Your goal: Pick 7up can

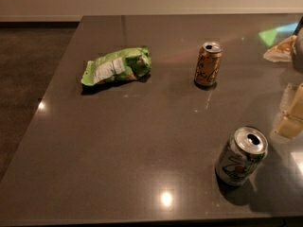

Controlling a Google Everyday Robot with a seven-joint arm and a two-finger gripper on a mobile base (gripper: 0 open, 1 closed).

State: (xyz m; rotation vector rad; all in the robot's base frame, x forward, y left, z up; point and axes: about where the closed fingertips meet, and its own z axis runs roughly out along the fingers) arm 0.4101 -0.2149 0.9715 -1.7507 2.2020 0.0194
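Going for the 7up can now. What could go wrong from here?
1. The 7up can stands near the table's front edge; a nudge could knock it off.
2. Its top is open, so tipping might spill anything left inside.
3. The gripper sits at the right edge of view, mostly cut off, so alignment is hard to judge.

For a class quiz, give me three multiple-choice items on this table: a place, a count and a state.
1. Where does the 7up can stand? A near right of the table; B far left; C on the floor.
2. How many cans? A one; B two; C three.
3. The 7up can is: A lying flat; B standing free; C gripped.
1A, it is nearer than the orange can; 2B, only those two; 3B, the gripper at the right edge is apart from it.
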